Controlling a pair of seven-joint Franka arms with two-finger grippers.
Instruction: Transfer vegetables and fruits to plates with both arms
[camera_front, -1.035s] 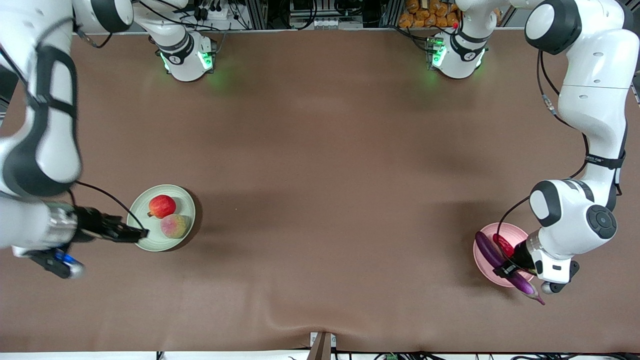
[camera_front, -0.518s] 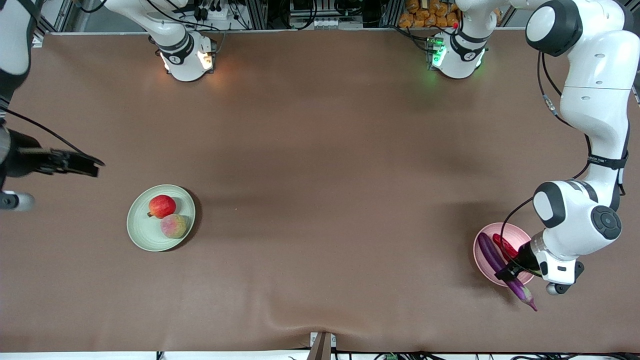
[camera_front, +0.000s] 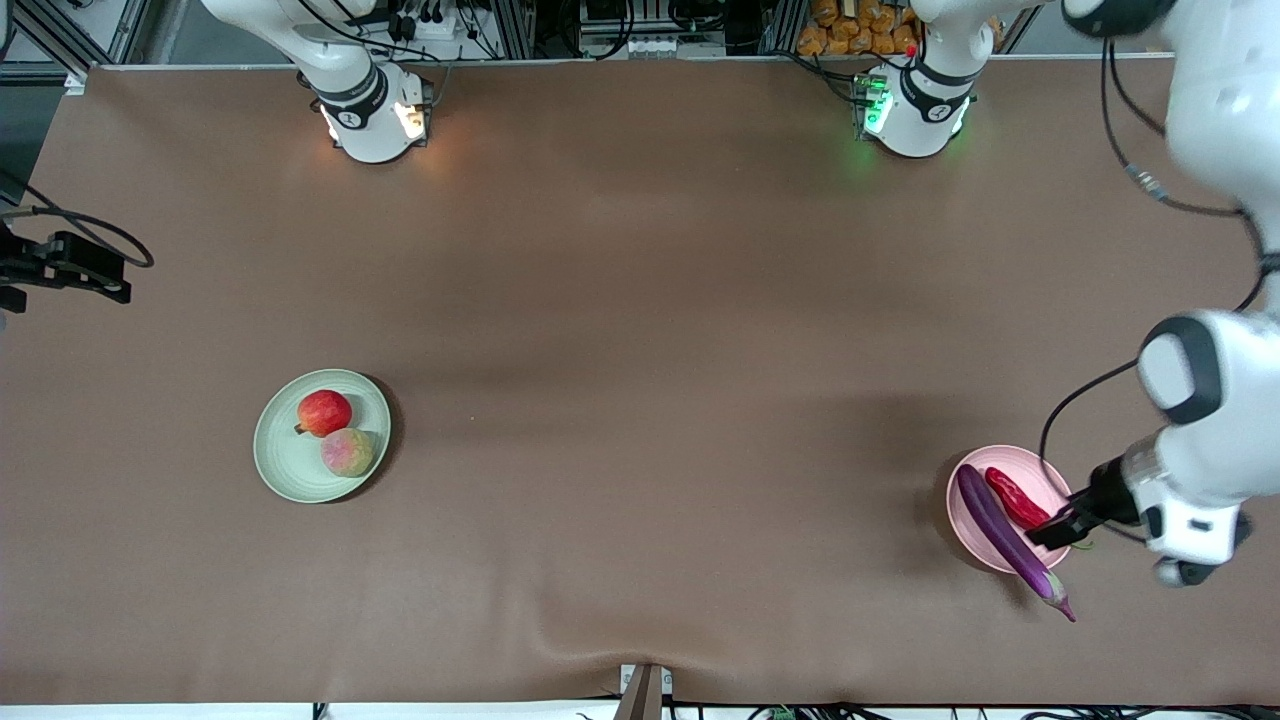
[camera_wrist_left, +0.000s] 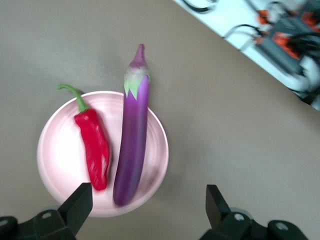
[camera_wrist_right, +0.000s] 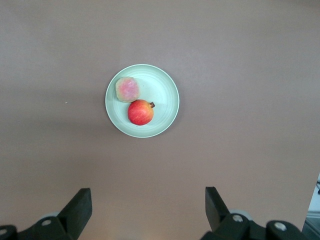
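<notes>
A: Where are the task's things, relative to the pink plate (camera_front: 1005, 470)?

B: The eggplant (camera_front: 1003, 535) lies across the pink plate, its stem end hanging over the rim onto the table. The chili pepper (camera_front: 1016, 498) lies beside it, its green stem sticking out over the rim. The green plate (camera_front: 285, 465) is well apart from the pink plate, toward the right arm's end of the table, with the pomegranate (camera_front: 324, 412) and the peach (camera_front: 347, 452) on it, touching each other.

A: And the grippers?

B: The left gripper (camera_front: 1062, 524) hangs over the edge of the pink plate, jaws spread wide and holding nothing. The right gripper (camera_front: 92, 270) is over the table's edge, well apart from the pink plate, also spread wide and empty.

A: What is the step now?

B: I judge all four pieces are placed, so only the retreat remains. The left arm should rise straight up, so a finger does not catch the chili pepper.

A: Any obstacle?

B: Only the overhanging eggplant; a bump could roll it off. The brown table cloth (camera_front: 640, 300) is otherwise bare near the pink plate.
</notes>
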